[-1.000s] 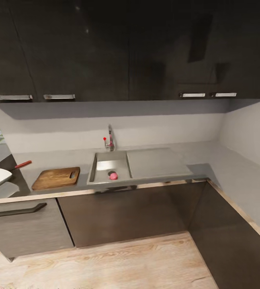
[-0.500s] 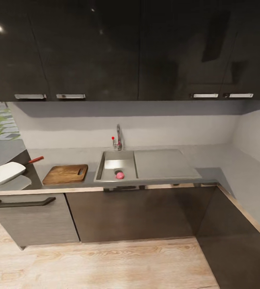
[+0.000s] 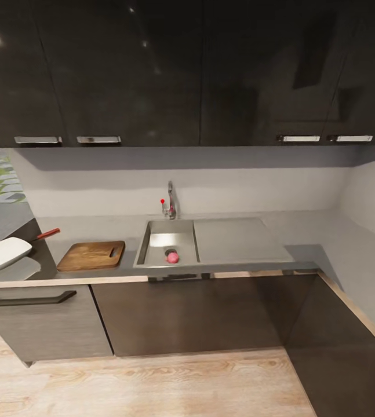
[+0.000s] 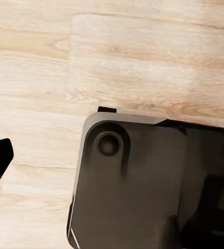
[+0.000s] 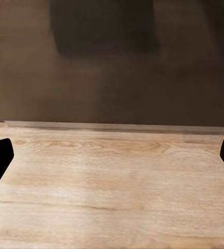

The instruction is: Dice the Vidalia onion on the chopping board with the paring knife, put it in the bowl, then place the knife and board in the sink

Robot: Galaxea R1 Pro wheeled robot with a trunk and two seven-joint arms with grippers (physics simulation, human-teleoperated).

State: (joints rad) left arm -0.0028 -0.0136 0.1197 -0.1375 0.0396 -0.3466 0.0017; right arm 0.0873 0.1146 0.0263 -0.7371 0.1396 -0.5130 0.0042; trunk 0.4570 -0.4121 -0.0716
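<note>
The grey countertop (image 3: 303,231) is waiting. The onion (image 3: 173,257) is sitting in the sink (image 3: 167,238), so nothing is cut. The right gripper (image 5: 112,158) is hanging wide apart, holding nothing; the left gripper's state I cannot tell.

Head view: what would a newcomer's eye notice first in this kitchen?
Probably the pink onion lying near the drain in the steel sink, the brightest spot on the grey countertop. Next, left of the sink, the dark wooden chopping board, then the white bowl with the red-handled paring knife just behind it.
</note>
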